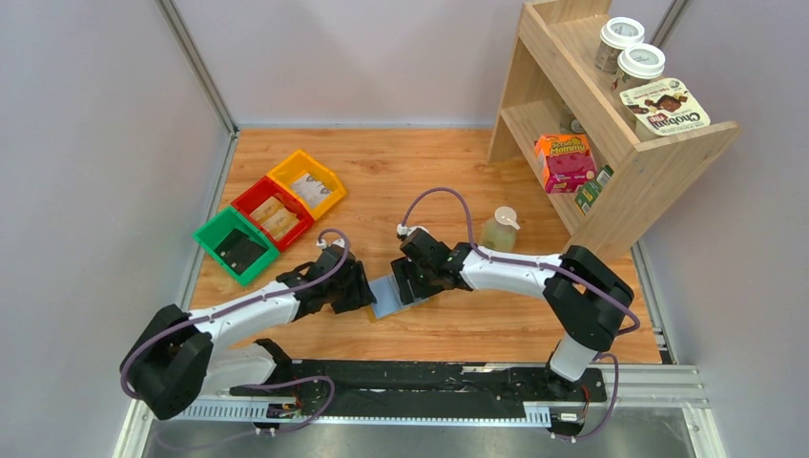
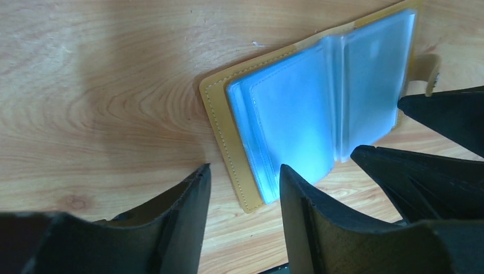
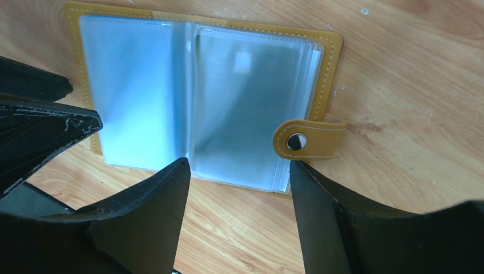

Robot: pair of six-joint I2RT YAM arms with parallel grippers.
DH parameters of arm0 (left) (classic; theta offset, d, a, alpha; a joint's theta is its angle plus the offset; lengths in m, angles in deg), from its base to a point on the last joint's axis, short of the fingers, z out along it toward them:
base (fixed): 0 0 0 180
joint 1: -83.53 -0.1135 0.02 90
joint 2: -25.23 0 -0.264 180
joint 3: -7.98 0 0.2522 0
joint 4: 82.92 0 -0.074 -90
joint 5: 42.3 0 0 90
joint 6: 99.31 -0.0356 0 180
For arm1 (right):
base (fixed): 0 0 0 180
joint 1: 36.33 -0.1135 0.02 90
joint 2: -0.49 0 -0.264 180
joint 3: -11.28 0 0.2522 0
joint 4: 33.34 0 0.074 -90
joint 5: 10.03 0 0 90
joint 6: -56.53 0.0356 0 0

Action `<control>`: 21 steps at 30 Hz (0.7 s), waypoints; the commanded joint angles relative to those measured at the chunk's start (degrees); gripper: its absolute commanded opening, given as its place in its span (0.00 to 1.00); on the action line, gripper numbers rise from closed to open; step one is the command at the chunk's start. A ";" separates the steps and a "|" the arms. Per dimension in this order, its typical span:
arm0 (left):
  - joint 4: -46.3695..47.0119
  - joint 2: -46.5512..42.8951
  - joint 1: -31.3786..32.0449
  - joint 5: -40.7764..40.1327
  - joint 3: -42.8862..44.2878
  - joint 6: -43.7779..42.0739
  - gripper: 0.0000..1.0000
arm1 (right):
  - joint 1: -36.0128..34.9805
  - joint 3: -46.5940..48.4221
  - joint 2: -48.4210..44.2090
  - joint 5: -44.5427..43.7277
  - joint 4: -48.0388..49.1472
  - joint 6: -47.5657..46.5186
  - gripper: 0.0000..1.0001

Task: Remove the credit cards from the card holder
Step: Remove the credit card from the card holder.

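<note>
Top external view: close to the near edge of the table (image 1: 429,162), about midway along it, the card holder (image 1: 386,296) lies open and flat, clear sleeves up, between the two grippers. The left gripper (image 1: 358,286) is at its left side, released, its fingers (image 2: 297,194) spread over bare wood and the holder's corner. The right gripper (image 1: 410,281) is at its right side, also released, straddling the holder's edge, with the snap tab (image 3: 308,140) just beside one finger. No credit cards show in the sleeves. Farther back, green (image 1: 237,246), red (image 1: 272,212) and yellow bins (image 1: 307,183) line up toward the left edge. A pump bottle (image 1: 499,229) and a wooden shelf (image 1: 611,143) stand toward the far right corner.
</note>
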 commanded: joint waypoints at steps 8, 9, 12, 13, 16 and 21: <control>3.73 4.70 0.18 3.63 1.42 -1.48 0.45 | 0.27 1.08 0.92 2.84 1.38 -0.45 0.66; 3.90 4.79 0.26 3.72 1.42 -1.48 0.45 | 0.27 0.99 0.66 3.36 1.74 -0.54 0.65; 4.60 5.40 0.26 4.51 1.34 -1.39 0.41 | 0.27 0.64 -0.22 4.51 2.71 -0.72 0.62; 4.78 5.67 0.26 4.69 1.34 -1.31 0.41 | 0.27 0.64 -0.23 4.51 2.71 -0.72 0.61; 5.57 6.02 0.35 5.30 1.25 -1.04 0.39 | 0.27 0.82 -0.49 4.34 2.62 -0.81 0.56; 5.66 5.23 0.35 5.22 1.07 -0.87 0.38 | 0.27 0.90 -1.02 3.90 2.62 -0.72 0.54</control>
